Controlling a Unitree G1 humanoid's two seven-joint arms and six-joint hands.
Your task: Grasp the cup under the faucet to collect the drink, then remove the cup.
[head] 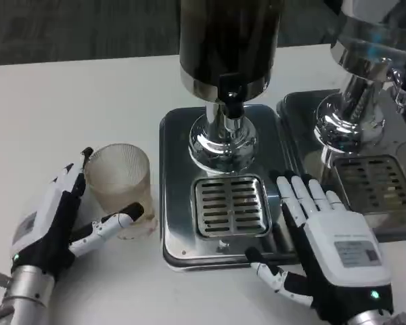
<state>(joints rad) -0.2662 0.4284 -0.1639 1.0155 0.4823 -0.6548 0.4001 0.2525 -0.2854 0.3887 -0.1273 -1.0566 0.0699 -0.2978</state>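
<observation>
A clear ribbed plastic cup (120, 184) stands upright on the white table, left of the steel drip tray (172, 135) and away from the black faucet (231, 95) of the dark drink dispenser (229, 40). My left hand (57, 220) is spread open at the cup's left, fingers along the left side of its rim and thumb against its lower front. My right hand (328, 233) lies flat and open on the right side of the drip tray, beside the slotted grate (230, 205), holding nothing.
A second chrome dispenser (365, 74) with its own drip tray (375, 179) stands at the right, close to my right hand. The white table (68, 108) stretches to the left and back, with dark carpet beyond its far edge.
</observation>
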